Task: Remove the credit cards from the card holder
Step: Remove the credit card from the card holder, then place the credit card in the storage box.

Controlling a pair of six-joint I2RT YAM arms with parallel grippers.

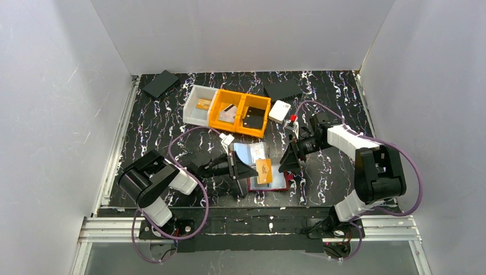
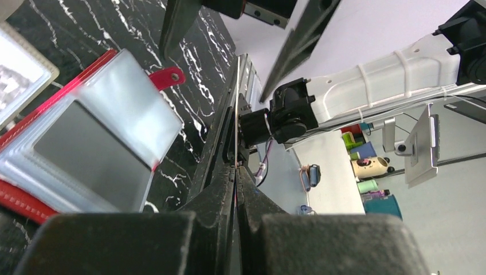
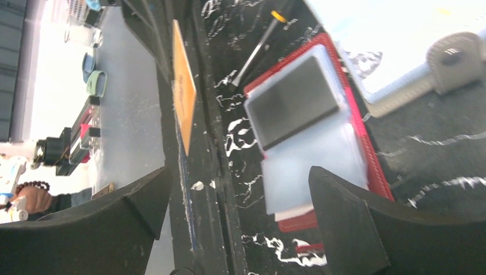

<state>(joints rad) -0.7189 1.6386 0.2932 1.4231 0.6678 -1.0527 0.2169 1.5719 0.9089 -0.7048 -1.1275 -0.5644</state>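
Note:
The red card holder [image 1: 274, 183] lies open near the front edge, its clear sleeves fanned out [image 2: 123, 94] [image 3: 304, 166]. A grey credit card [image 3: 292, 100] [image 2: 86, 146] sits inside one sleeve. My left gripper [image 1: 236, 167] [image 2: 236, 172] is shut on a thin sheet seen edge-on, an orange credit card. The orange credit card [image 1: 263, 170] [image 3: 184, 91] hangs tilted over the holder's left part, held by my left gripper. My right gripper [image 1: 288, 160] [image 3: 239, 172] is wide open just right of it, holding nothing.
At the back stand a white bin [image 1: 200, 105] holding an orange card and two orange bins [image 1: 240, 113] holding cards. A white box [image 1: 279, 110] sits beside them. Flat black pieces [image 1: 160, 83] [image 1: 282, 89] lie at the back. White walls enclose the table.

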